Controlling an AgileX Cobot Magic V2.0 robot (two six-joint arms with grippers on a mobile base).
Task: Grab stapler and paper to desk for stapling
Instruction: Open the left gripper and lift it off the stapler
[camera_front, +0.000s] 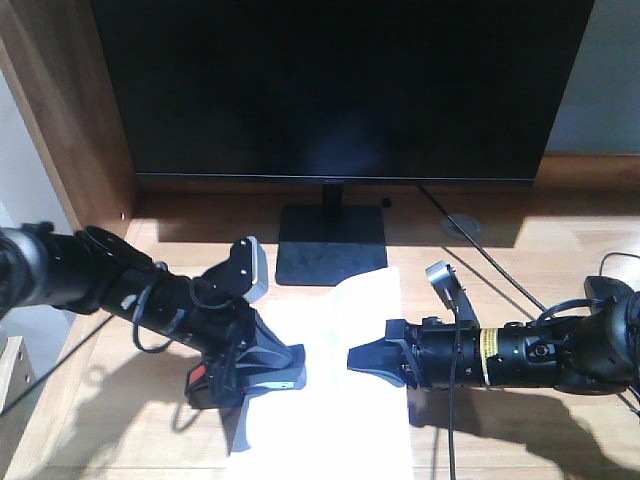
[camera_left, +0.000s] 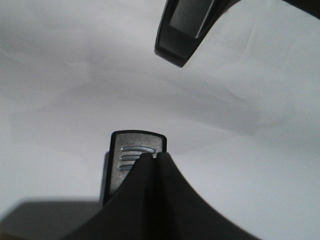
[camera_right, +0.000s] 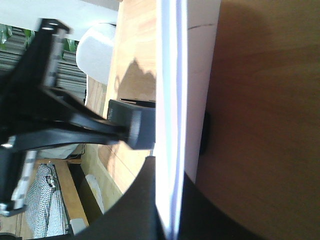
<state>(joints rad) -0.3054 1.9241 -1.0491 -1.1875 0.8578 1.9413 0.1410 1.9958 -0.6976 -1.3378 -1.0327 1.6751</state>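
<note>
The right claw (camera_front: 362, 357) is pinching the paper (camera_front: 335, 420) lying on the surface (camera_front: 520, 290); the left claw (camera_front: 290, 375) is pressing down on the stapler (camera_front: 215, 385) over the sheet's edge. Uneven pulling risks creasing or misaligned stapling.

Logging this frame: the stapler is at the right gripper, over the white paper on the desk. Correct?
No. The front view shows the stapler at the left gripper, not the right gripper, over the white paper on the desk.
</note>
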